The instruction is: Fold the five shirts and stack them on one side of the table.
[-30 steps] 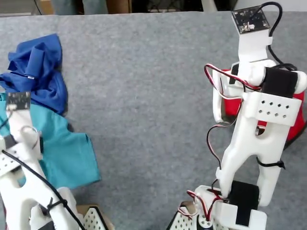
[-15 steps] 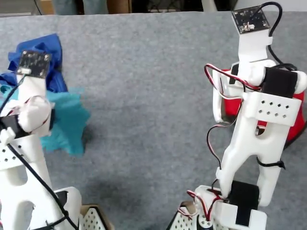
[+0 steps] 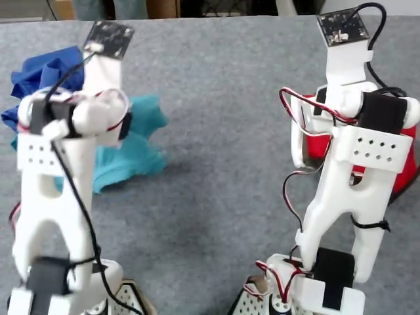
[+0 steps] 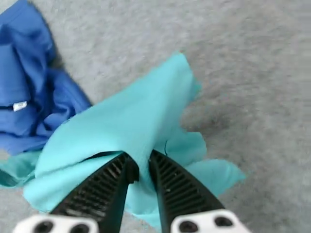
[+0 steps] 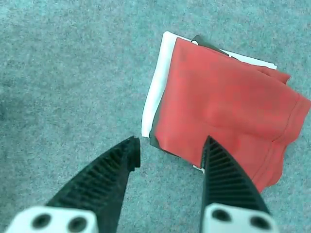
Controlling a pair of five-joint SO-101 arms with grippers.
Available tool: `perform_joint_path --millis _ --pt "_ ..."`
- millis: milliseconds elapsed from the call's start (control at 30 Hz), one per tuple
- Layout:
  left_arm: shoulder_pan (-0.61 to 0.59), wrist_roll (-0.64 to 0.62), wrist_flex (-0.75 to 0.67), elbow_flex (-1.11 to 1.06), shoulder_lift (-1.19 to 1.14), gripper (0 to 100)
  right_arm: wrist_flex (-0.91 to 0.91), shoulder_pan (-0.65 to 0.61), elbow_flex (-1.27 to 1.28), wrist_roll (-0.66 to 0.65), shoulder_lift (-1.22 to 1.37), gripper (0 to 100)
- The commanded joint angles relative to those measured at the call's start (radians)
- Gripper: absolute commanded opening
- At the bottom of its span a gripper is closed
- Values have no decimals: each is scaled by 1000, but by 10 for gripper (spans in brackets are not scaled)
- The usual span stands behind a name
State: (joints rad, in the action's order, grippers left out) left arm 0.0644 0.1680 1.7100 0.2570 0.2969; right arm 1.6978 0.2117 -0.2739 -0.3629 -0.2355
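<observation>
Pickup stage: left claw (image 4: 143,171) is clamped on the teal shirt (image 4: 133,119), right claw (image 5: 170,151) hangs open. Next it probably needs spreading flat.

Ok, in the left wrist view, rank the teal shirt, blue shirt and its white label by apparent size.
1. teal shirt, though held up near the camera by the left gripper, so its lead is unsure.
2. blue shirt, cut off at the picture's edge.
3. white label, clearly smallest.
</observation>
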Motion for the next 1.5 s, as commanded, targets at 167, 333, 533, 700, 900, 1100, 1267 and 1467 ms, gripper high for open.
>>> perform_joint_path --millis 167,333,533,700,900,1100,1267,1467 --pt "-62 -14 51 225 -104 33 -77 -14 113 5 -2 219" --pt "-191 -9 51 223 -106 110 -123 -38 160 5 1 219" --pt "-352 -11 51 159 -103 266 -160 -175 199 6 1 224" --pt "-568 -6 51 79 -104 266 -230 -342 245 11 4 224" --pt "-854 -5 -63 -295 -117 266 -333 -606 269 107 117 224" --pt "-934 12 -437 -811 -118 266 -371 -792 136 206 363 224" --pt "-892 12 -692 -1015 -118 266 -330 -832 -2 218 501 224" --pt "-809 -120 -818 -1055 -118 234 -181 -827 -122 210 559 223"
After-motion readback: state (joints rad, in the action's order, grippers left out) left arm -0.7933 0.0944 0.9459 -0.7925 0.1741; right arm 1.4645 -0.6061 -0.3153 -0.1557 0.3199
